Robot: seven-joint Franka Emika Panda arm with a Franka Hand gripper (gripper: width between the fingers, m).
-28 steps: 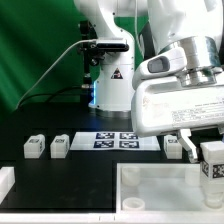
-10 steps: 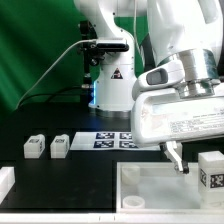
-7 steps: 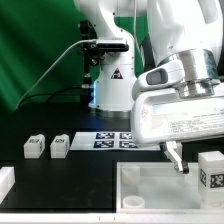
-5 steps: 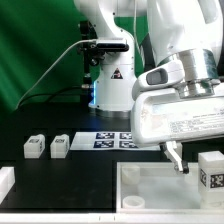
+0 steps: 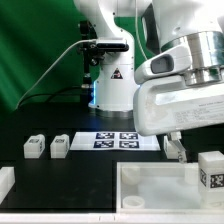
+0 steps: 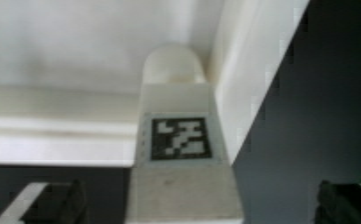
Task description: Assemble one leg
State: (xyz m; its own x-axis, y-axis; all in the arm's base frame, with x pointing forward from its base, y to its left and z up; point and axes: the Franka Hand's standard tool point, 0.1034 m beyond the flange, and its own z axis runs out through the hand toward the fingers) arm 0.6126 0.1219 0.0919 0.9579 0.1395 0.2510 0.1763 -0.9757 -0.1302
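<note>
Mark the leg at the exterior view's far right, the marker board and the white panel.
leg (image 5: 210,170), exterior view, on its tagged front face.
marker board (image 5: 116,139), exterior view, at the middle, between its tags.
white panel (image 5: 150,167), exterior view, on its far raised rim.

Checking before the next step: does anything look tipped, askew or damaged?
Nothing stands out. The leg stands upright on the white panel; two spare legs sit level on the table.

Leg (image 6: 182,150) — matt plastic (white).
</note>
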